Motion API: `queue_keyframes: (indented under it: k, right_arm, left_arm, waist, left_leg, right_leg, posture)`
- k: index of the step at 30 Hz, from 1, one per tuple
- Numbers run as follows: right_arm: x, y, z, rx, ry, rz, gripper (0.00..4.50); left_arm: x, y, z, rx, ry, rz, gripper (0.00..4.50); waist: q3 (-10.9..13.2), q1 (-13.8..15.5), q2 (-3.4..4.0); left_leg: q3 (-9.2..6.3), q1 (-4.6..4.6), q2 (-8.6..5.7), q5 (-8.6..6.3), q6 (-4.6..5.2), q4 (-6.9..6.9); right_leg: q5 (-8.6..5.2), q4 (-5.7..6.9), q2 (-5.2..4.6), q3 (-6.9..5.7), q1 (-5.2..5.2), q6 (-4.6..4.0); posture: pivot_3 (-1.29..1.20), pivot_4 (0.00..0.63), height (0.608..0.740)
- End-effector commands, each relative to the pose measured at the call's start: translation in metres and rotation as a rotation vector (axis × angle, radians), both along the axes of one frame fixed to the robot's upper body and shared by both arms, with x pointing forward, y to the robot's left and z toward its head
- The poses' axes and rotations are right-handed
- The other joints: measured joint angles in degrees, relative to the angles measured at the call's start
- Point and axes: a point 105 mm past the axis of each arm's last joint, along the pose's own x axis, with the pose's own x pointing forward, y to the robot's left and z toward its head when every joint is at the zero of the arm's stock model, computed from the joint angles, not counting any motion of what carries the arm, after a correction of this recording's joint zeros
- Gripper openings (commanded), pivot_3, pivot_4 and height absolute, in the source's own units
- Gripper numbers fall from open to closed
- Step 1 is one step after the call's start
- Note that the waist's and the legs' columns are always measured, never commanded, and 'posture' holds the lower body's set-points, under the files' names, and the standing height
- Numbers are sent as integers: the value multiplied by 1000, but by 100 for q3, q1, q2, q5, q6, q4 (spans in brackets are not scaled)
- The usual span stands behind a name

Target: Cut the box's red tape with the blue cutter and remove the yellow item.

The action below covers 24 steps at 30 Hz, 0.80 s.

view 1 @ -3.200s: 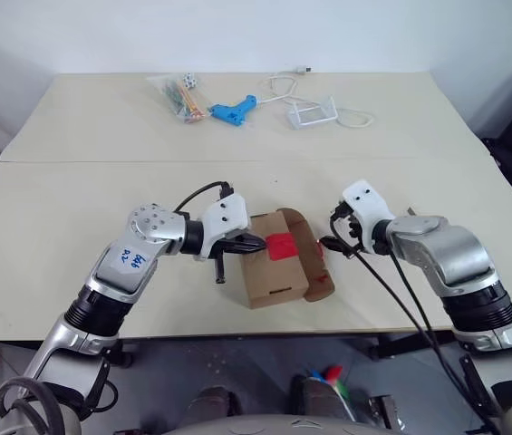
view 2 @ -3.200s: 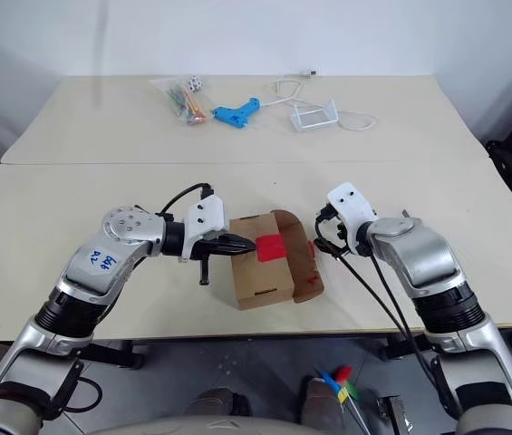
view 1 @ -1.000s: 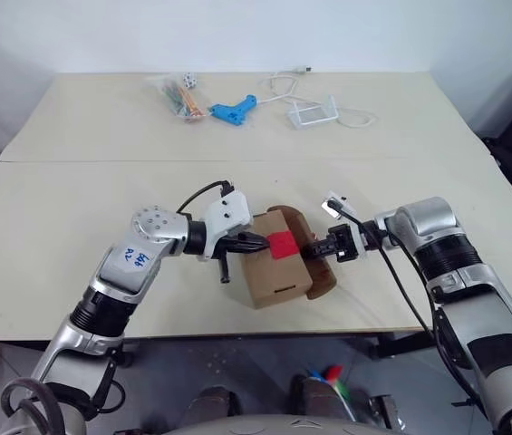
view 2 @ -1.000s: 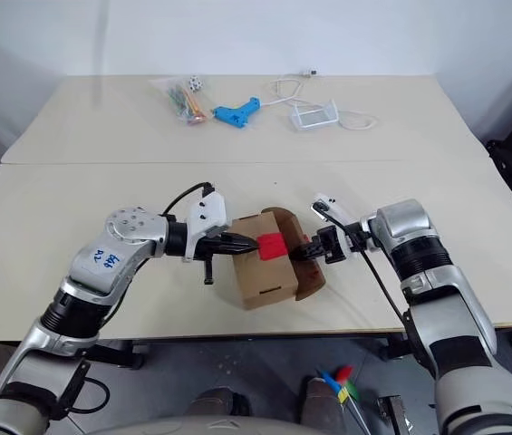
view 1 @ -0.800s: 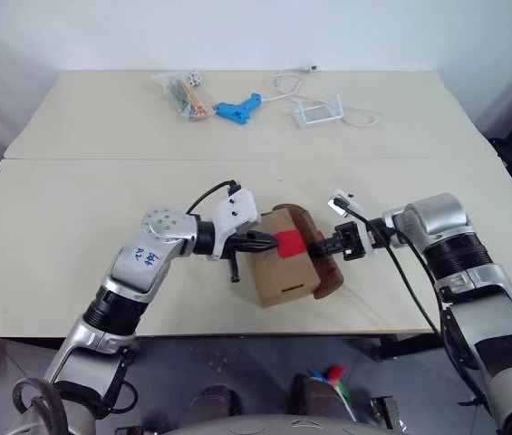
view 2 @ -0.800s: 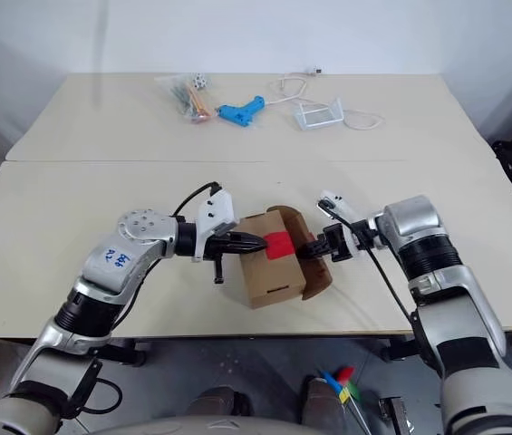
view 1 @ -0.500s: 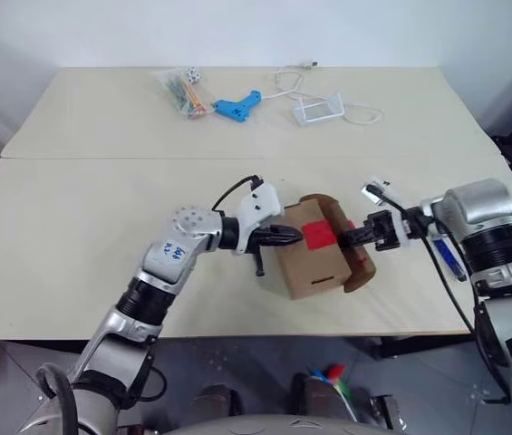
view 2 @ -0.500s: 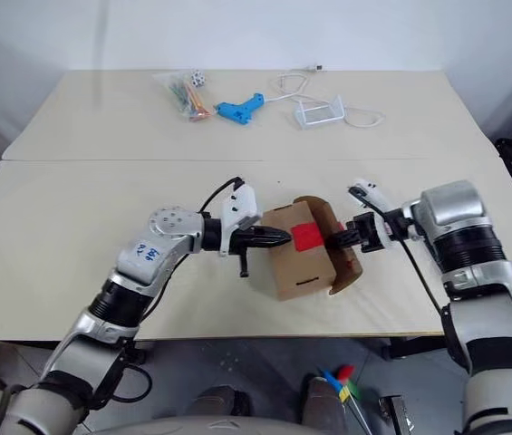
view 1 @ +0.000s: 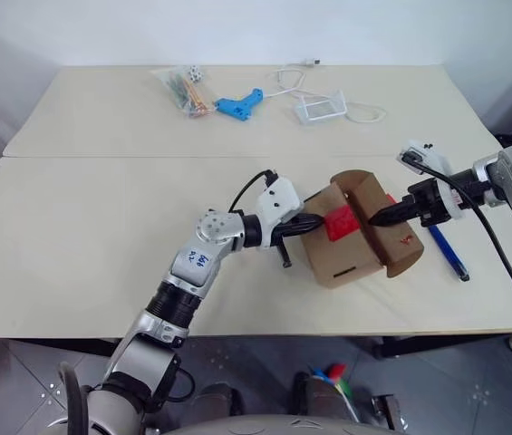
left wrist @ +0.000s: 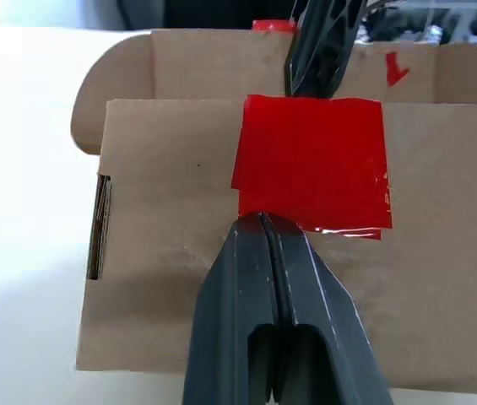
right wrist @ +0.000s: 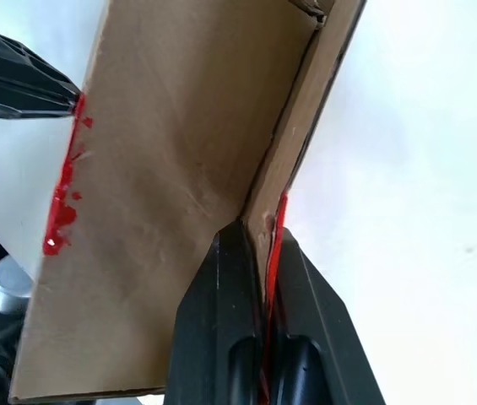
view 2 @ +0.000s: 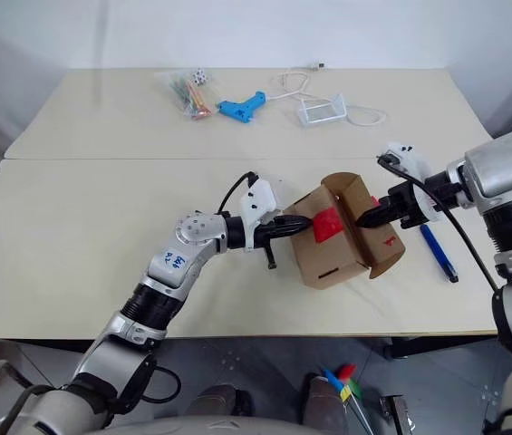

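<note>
The box (view 1: 351, 240) sat tilted near the table's (view 1: 101, 217) front edge, between both claws. The left gripper (view 1: 314, 223), shut, pressed its tips against the red tape (left wrist: 310, 164). The right gripper (view 1: 375, 217) was clamped on the box's raised flap. The blue cutter (view 1: 446, 252) lay right of the box, long axis running front to back.

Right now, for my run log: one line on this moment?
left gripper: shut, tip against box | right gripper: shut on box flap | blue cutter: on table
</note>
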Motion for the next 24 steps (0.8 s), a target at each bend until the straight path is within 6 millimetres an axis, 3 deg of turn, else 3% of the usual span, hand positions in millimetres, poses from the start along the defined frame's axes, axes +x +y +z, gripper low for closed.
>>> queue_keyframes:
  k: [1, 6, 12, 15, 19, 24]
  right_arm:
    - [-3, 9, 25, -3, -50, 70, 53]
    - [-2, 3, 37, -78, -68, 67, 53]
    - [-4, 15, 60, -117, -109, 68, 53]
    - [-7, 16, 60, -130, -108, 67, 53]
    - [-12, 15, 45, -232, -95, 3, 53]
    - [-17, 16, 45, -273, -140, -37, 53]
  left_arm:
    - [-2, -9, 6, -61, -21, 11, 0]
    - [-1, -8, 3, -80, -19, 15, 0]
    - [1, -3, -5, -91, 0, 37, 0]
    - [0, -4, -7, -97, 6, 41, 0]
    - [-2, -2, -12, -91, 21, 44, 0]
    - [-1, 4, -17, -79, 30, 59, 0]
  waist:
    - [5, 29, 7]
    - [9, 82, 14]
    - [12, 83, 20]
    - [12, 91, 20]
    - [12, 92, 20]
    - [12, 95, 20]
  left_leg:
    - [0, -6, 0, 0, 0, 2]
    - [-2, -39, 0, 0, 0, 9]
    - [-5, -57, -4, 1, 2, 11]
    - [-12, -59, -3, 1, 1, 10]
    - [-18, -63, -3, 0, 1, 11]
    - [-24, -63, -3, 0, 1, 13]
  right_leg:
    - [0, -1, 0, 0, -5, 0]
    - [0, 3, 1, -3, -34, 0]
    - [1, 0, 0, -10, -44, 1]
    - [0, 3, 3, -18, -46, 1]
    - [1, 4, 1, -19, -46, 1]
    - [1, 8, 0, -21, -47, 1]
  posture:
    - [0, 150, 740]
    - [0, 150, 740]
    - [0, 150, 740]
    - [0, 150, 740]
    - [0, 150, 740]
    - [0, 150, 740]
